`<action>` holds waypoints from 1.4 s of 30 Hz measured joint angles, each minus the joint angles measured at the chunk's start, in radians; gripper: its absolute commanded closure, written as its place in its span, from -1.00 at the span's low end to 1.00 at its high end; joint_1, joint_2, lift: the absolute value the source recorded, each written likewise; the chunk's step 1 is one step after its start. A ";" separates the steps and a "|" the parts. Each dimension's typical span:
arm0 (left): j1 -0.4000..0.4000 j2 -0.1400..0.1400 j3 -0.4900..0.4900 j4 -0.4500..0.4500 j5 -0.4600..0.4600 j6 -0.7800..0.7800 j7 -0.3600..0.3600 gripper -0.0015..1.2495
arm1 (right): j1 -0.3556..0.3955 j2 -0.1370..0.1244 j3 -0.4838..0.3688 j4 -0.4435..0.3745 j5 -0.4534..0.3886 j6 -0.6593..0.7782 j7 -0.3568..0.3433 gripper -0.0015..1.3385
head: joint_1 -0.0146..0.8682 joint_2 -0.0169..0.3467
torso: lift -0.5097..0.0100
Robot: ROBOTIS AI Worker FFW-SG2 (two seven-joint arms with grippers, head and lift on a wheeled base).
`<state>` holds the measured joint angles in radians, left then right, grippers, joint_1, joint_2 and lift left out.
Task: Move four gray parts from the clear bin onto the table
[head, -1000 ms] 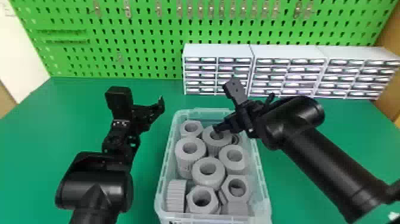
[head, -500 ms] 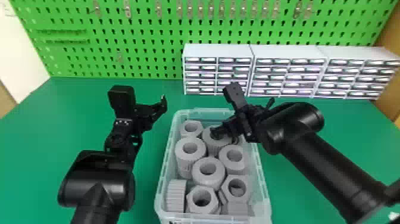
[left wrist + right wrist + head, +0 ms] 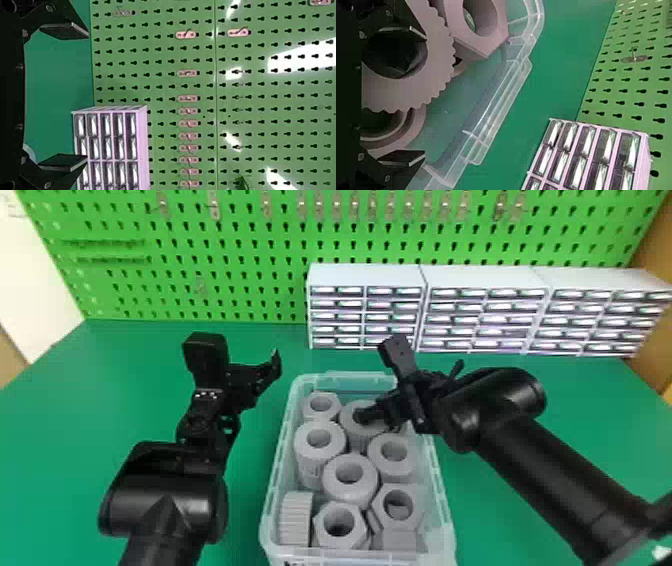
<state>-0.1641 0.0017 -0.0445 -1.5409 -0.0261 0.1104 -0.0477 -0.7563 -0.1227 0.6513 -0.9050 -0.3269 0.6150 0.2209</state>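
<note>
Over the back right of the clear bin (image 3: 285,440) is my right gripper (image 3: 379,420), one finger at the hole of a ribbed gray part (image 3: 354,430). In the right wrist view my right gripper (image 3: 425,97) is open, one finger over the ribbed part's hole (image 3: 437,75), the other nearer the bin wall (image 3: 484,130). Several other gray rings and hex pieces fill the bin, among them a round one (image 3: 350,495). Left of the bin, above the table, stands my left gripper (image 3: 265,377); in the left wrist view my left gripper (image 3: 87,97) is open with nothing between its fingers.
White drawer cabinets (image 3: 365,275) line the table's back edge, right of centre, in front of a green pegboard (image 3: 240,255). Bare green table (image 3: 130,390) lies left of the left arm, and more of it (image 3: 590,405) right of the bin.
My right gripper has lowered slightly, deeper over the ribbed part. My left gripper has drifted a little to the right. The parts look unmoved.
</note>
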 measured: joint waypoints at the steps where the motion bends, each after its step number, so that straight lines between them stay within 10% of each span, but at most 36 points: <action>1: -0.001 0.000 0.000 0.000 0.000 0.000 0.000 -0.71 | 0.000 0.000 0.000 0.001 -0.001 0.000 0.000 -0.62 | 0.60 -0.51 | 0.76; 11: -0.003 0.000 -0.001 0.001 0.002 0.000 0.000 -0.71 | -0.005 0.001 0.004 0.016 -0.015 0.005 0.000 -0.57 | 0.60 -0.51 | 0.76; 26: -0.007 0.000 -0.006 0.004 0.010 0.000 0.000 -0.71 | -0.010 0.002 -0.024 0.032 -0.051 0.043 -0.002 0.53 | 0.60 -0.51 | 0.76; 42: -0.006 0.000 -0.006 0.005 0.016 0.000 0.000 -0.71 | -0.008 0.002 -0.064 0.038 -0.074 0.074 -0.001 0.53 | 0.60 -0.51 | 0.76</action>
<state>-0.1696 0.0015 -0.0506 -1.5355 -0.0103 0.1104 -0.0475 -0.7639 -0.1208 0.5877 -0.8673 -0.4009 0.6891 0.2194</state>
